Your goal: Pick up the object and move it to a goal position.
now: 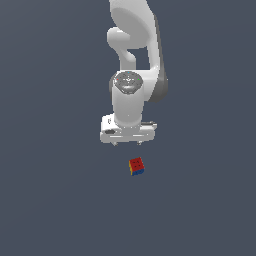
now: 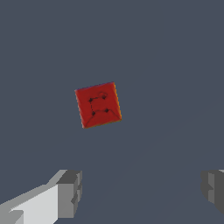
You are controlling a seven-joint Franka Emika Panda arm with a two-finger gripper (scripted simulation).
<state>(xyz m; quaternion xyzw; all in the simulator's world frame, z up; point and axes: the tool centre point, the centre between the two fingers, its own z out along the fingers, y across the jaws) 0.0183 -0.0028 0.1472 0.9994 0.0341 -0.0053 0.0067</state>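
Your arm [image 1: 135,60] hangs over the flat grey floor [image 1: 45,200], and the gripper [image 2: 140,188] is spread wide and empty. The cube [image 1: 136,166] lies on the floor apart from the fingers, seemingly slightly off-centre. No goal marker shows; grasp, lift and carry all remain.

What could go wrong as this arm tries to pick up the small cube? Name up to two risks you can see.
1. The cube lies ahead of the open gripper, not between its fingers; closing now would likely grab nothing.
2. The cube sits turned at an angle to the fingers in the wrist view, so they might catch its corners and twist or push it away.
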